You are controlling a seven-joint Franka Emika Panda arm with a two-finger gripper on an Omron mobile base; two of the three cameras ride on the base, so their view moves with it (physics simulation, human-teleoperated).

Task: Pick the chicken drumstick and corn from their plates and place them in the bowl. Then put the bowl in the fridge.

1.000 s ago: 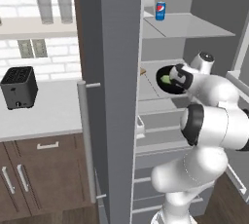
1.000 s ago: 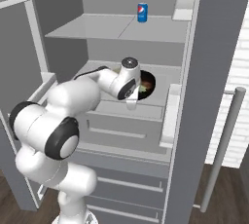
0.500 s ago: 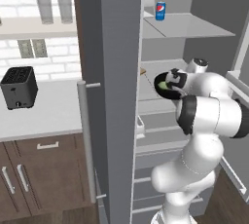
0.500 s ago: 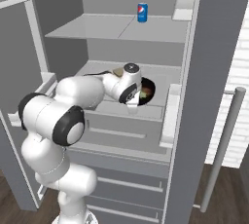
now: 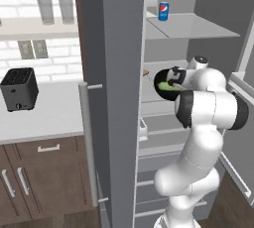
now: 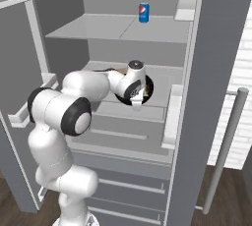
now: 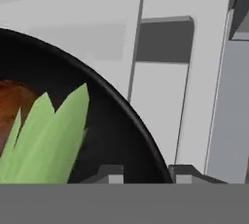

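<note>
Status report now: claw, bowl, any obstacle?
Claw astride bowl rim, grip unclear. Corn and drumstick inside. Bowl over fridge shelf. No obstacle seen.

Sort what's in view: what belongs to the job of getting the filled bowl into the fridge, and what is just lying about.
Job:
bowl
corn
chicken drumstick
fridge
gripper, at the bowl's rim

Lying about:
soda can on the upper fridge shelf
toaster on the counter
two glasses on the wall shelf

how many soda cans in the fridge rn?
1. A blue soda can stands on the upper shelf of the fridge, above the shelf where the bowl sits. The open door and the arm hide parts of the inside, so more could be hidden.
</note>
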